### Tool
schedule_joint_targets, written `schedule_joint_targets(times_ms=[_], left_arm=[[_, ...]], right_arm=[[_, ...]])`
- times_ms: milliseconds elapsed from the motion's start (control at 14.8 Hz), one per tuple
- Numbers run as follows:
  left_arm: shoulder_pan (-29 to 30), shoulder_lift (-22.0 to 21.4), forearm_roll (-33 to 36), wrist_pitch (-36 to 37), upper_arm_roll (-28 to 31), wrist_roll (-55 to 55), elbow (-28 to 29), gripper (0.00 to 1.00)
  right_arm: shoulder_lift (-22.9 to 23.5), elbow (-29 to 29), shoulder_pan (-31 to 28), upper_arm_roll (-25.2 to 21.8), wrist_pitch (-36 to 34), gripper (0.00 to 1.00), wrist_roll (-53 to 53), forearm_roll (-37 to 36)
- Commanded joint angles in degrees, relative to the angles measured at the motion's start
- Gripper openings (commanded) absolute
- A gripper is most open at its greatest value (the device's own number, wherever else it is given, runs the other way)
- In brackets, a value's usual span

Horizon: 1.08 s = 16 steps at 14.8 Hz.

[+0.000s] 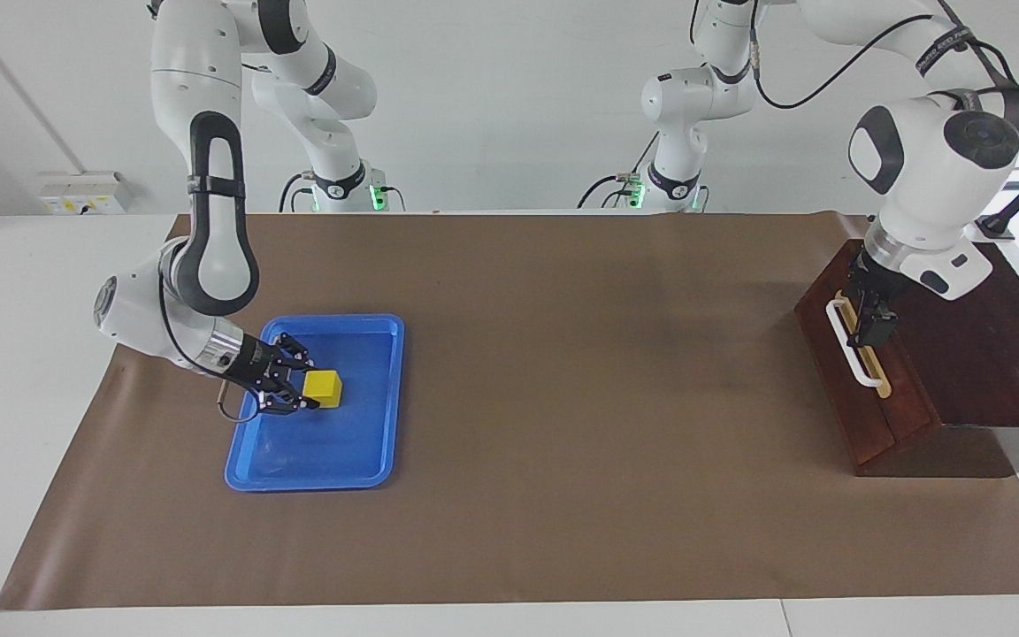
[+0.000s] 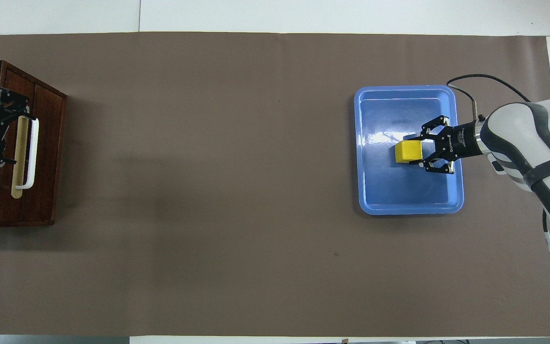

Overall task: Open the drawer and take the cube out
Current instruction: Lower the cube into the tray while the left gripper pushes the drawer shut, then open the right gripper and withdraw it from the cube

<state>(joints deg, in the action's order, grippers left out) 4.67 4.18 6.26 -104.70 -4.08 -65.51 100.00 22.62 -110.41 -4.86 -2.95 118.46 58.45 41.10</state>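
Cube (image 1: 324, 387) is sitting in the blue tray (image 1: 368, 473) toward the right arm's end of the table — I'm seeing the right gripper (image 1: 304, 390) flanking it, though I cannot tell whether it is gripping. Left gripper (image 1: 872, 323), fingers spread, is hovering over the pushed-in drawer (image 1: 863, 402) by its white handle (image 1: 847, 343).

One cube (image 1: 324, 387), one tray (image 1: 390, 402), one drawer (image 1: 837, 372), two arms, two end effectors.
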Motion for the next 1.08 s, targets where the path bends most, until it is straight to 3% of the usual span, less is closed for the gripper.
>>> schedule_joint_targets(times_ms=[0,270,473,743,1014], left_arm=[[-0.19,-5.13,-3.97,6.07,0.56,16.49,0.90,1.00],[-3.26,-7.16,-4.50,12.23,0.21,36.11,0.81,1.00],[-5.11,-7.34,-4.86,13.65,0.29,45.01,1.51,1.00],[-5.55,-5.06,-5.64,15.41,0.74,48.54,0.20,1.00],[-4.67,-1.20,-8.46,19.95,0.47,56.88,-7.51,1.00]], right_arm=[[-1.53,-1.48,-0.33,0.40,1.07,0.80,-1.32,1.09],[-2.05,3.08,-0.33,0.31,-5.15,1.00,0.61,0.22],[-3.89,7.13,-0.24,0.13,-10.52,1.00,0.62,-6.35],[-12.23,7.67,2.22,0.57,-13.60,1.00,-0.70,-20.32],[-18.13,7.67,1.87,0.31,-17.47,1.00,-24.18,-25.69]])
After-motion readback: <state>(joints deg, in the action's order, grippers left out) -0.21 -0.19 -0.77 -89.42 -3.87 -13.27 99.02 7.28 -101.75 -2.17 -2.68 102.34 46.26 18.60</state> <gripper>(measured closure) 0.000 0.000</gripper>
